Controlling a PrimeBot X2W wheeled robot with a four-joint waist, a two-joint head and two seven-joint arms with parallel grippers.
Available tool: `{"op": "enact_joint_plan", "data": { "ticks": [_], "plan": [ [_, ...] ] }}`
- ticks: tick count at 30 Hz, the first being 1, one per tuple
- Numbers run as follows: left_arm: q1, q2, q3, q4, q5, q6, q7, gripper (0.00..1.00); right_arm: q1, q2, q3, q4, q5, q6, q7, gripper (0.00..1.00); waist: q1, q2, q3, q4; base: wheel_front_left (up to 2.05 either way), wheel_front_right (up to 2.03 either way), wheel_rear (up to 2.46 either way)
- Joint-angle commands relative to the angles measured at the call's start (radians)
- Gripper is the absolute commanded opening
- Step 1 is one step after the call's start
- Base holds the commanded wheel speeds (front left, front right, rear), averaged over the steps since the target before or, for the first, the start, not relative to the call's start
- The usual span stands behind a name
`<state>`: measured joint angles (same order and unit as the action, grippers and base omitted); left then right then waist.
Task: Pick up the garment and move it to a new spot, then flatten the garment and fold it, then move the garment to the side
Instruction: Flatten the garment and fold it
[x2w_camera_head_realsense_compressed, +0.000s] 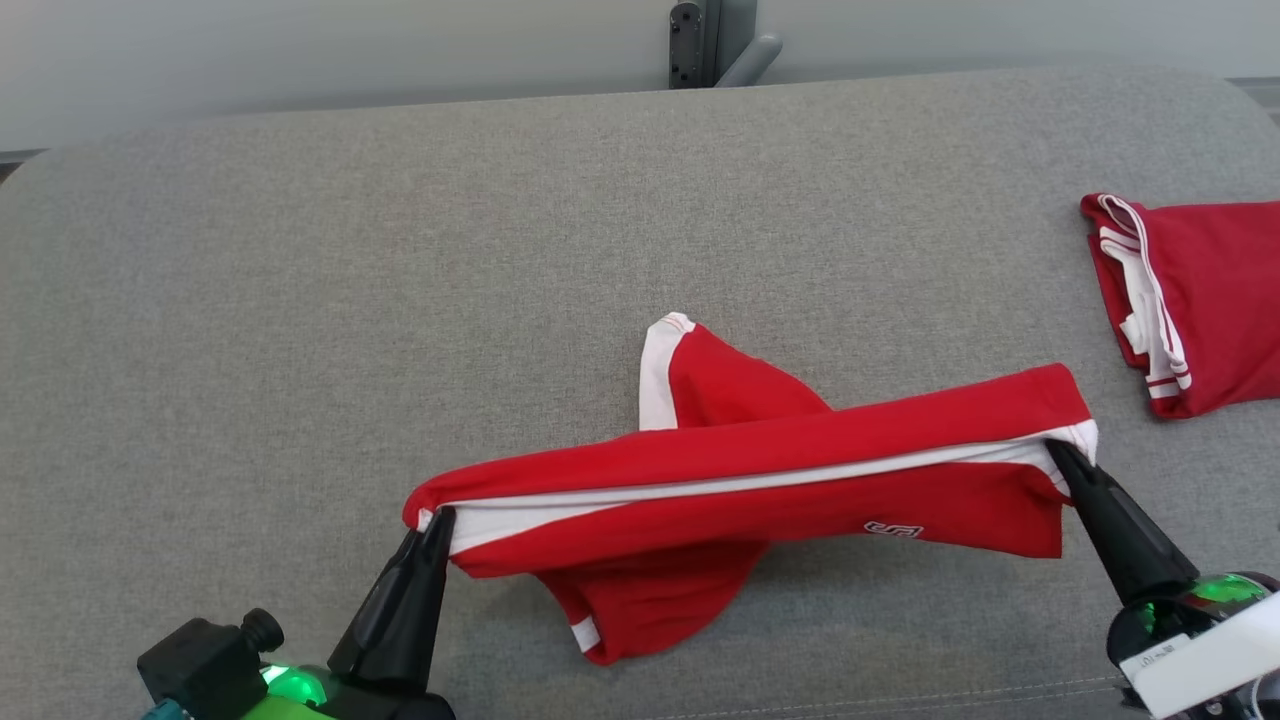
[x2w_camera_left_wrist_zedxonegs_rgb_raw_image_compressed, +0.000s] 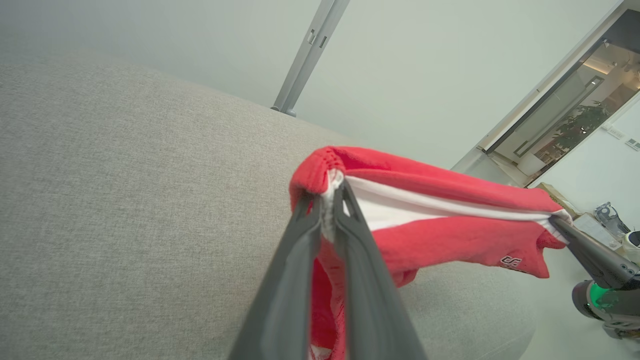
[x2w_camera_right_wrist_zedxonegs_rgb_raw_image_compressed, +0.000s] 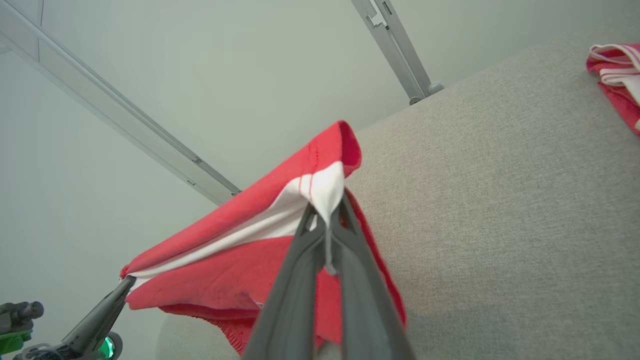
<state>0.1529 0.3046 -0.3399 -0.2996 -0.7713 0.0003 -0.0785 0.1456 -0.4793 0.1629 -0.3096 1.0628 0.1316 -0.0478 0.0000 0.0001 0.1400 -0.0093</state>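
Note:
A red garment (x2w_camera_head_realsense_compressed: 760, 490) with white trim hangs stretched between my two grippers above the grey padded surface (x2w_camera_head_realsense_compressed: 400, 280). My left gripper (x2w_camera_head_realsense_compressed: 435, 520) is shut on its left end. My right gripper (x2w_camera_head_realsense_compressed: 1058, 452) is shut on its right end at the white band. One red part with a white edge trails on the surface behind, another droops below near the front. In the left wrist view my left gripper (x2w_camera_left_wrist_zedxonegs_rgb_raw_image_compressed: 327, 192) pinches the garment (x2w_camera_left_wrist_zedxonegs_rgb_raw_image_compressed: 450, 235). In the right wrist view my right gripper (x2w_camera_right_wrist_zedxonegs_rgb_raw_image_compressed: 327, 212) pinches the white corner of the garment (x2w_camera_right_wrist_zedxonegs_rgb_raw_image_compressed: 225, 265).
A second red garment (x2w_camera_head_realsense_compressed: 1200, 300) with white stripes lies folded at the right edge of the surface, also seen as a folded red garment (x2w_camera_right_wrist_zedxonegs_rgb_raw_image_compressed: 617, 75) in the right wrist view. A grey metal post (x2w_camera_head_realsense_compressed: 710, 40) stands behind the far edge.

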Motion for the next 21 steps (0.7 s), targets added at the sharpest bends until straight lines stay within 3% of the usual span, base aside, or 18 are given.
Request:
{"op": "enact_joint_plan", "data": {
  "ticks": [1,9,13,17,21],
  "plan": [
    [0.014,0.014,0.006,-0.018,-0.007,0.011,0.004,0.0,0.017,-0.011,-0.018,-0.012,0.016,-0.002,-0.002,0.0,0.0,-0.0001,0.012,-0.005,0.0,0.0,0.0],
    [0.035,0.035,0.007,-0.165,0.005,0.048,0.046,0.0,0.11,-0.069,-0.108,-0.115,0.123,-0.002,0.016,0.0,0.0,-0.0001,0.053,-0.025,0.0,0.0,0.0],
    [0.0,0.039,0.004,-0.212,-0.009,0.046,0.071,0.0,0.113,-0.1,-0.148,-0.163,0.164,-0.002,0.028,0.0,0.0,-0.0001,0.093,-0.034,0.0,0.0,0.0],
    [-0.154,0.067,-0.024,-0.202,0.004,0.016,0.168,0.0,-0.031,-0.126,-0.132,-0.192,0.174,-0.001,0.083,0.0,0.0,-0.0001,0.193,-0.021,0.0,0.0,0.0],
    [-0.463,0.098,-0.008,-0.082,-0.014,-0.023,0.31,0.0,-0.349,-0.121,-0.076,-0.096,0.137,-0.001,0.199,0.0,0.0,-0.0001,0.291,-0.001,0.0,0.0,0.0]
  ]
}}
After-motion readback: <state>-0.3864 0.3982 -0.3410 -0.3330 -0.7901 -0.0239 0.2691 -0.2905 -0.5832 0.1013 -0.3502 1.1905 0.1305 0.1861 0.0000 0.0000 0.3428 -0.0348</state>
